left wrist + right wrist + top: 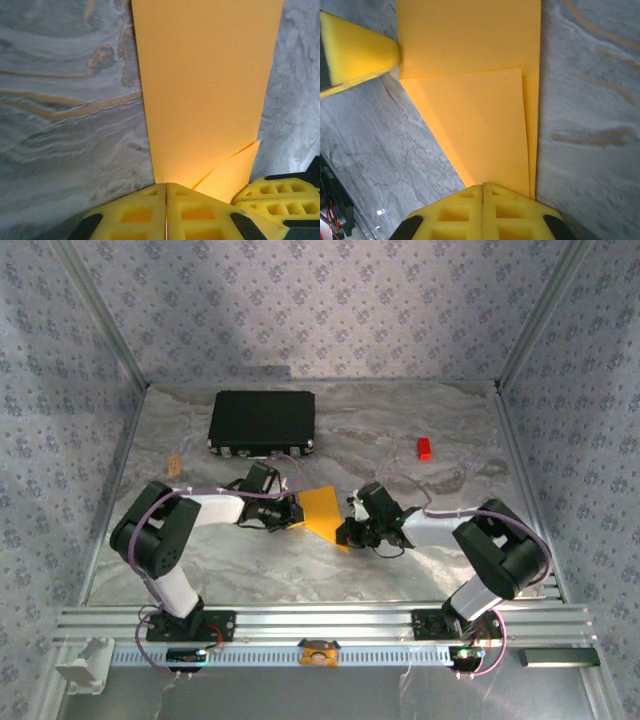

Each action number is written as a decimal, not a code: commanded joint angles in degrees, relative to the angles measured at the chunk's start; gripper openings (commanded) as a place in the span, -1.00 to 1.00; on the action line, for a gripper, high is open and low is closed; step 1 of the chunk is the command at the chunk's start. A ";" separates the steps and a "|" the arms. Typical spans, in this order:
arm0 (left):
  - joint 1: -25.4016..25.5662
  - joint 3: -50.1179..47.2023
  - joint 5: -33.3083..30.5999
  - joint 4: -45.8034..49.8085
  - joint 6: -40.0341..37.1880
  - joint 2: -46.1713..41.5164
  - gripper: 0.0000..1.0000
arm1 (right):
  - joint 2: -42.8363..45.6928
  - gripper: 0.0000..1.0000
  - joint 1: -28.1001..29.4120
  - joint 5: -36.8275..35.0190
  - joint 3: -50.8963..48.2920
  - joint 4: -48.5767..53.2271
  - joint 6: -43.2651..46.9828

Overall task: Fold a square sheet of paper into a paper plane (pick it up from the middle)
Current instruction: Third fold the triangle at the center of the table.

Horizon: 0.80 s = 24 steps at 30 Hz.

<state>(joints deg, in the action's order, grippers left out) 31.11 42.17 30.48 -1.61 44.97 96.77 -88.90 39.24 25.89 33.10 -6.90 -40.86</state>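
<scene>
Top view: thin bright orange-yellow sheet of paper (322, 508), partly folded into a tapering shape, at frame centre between the two arms, over the grey marbled tabletop (400, 570). Left end effector (293, 510) meets its left edge and right end effector (350, 530) its lower right tip. Jaw state is too small to read from up here. The top view adds the flat black rectangular case (262, 422) left of centre near the top and the small red block (424, 448) at upper right, both well apart from the paper.

Left wrist view: yellow fingers (130, 215) pressed together at bottom centre, pinching the paper's near edge. Sheet runs to the top of frame, slanted flap edge at lower right. Other arm's yellow fingers poke in at the bottom right corner.

Right wrist view: its yellow fingers (515, 215) likewise clamped tight on the paper at bottom centre. A folded-over triangular layer lies plainly on top of the sheet. Left arm's yellow fingertip meets the paper's edge at upper left.

Paper resting on the tabletop or lifted: cannot tell.
</scene>
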 commanded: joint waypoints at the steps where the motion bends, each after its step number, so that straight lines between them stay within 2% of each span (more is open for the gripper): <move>1: 1.45 0.95 -5.35 5.81 -1.31 -4.78 -0.80 | 5.11 -0.87 -0.69 -3.36 0.51 6.71 3.08; 6: 2.55 1.19 -8.22 7.59 -1.30 -8.01 -0.57 | 8.46 -0.43 -3.77 -9.88 2.73 12.64 6.69; 8: 2.62 1.27 -8.33 7.54 -1.04 -8.35 -0.49 | 7.24 -0.24 -5.46 -8.77 3.64 12.32 7.49; 10: 2.58 1.48 -7.77 7.42 -0.78 -8.42 -0.41 | 5.42 -0.14 -6.17 -6.25 4.84 11.52 8.20; 16: 1.94 0.65 -6.07 4.97 0.87 -8.39 -0.24 | -1.54 -0.17 -5.38 -0.49 8.83 9.67 9.04; 24: 0.46 -0.51 -3.07 2.66 2.51 -8.05 -0.15 | -4.63 -0.35 -4.72 1.21 10.09 8.29 9.22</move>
<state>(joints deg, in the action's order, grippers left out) 32.05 42.22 25.15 2.46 46.61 89.23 -92.86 34.24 25.41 41.69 1.69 -32.56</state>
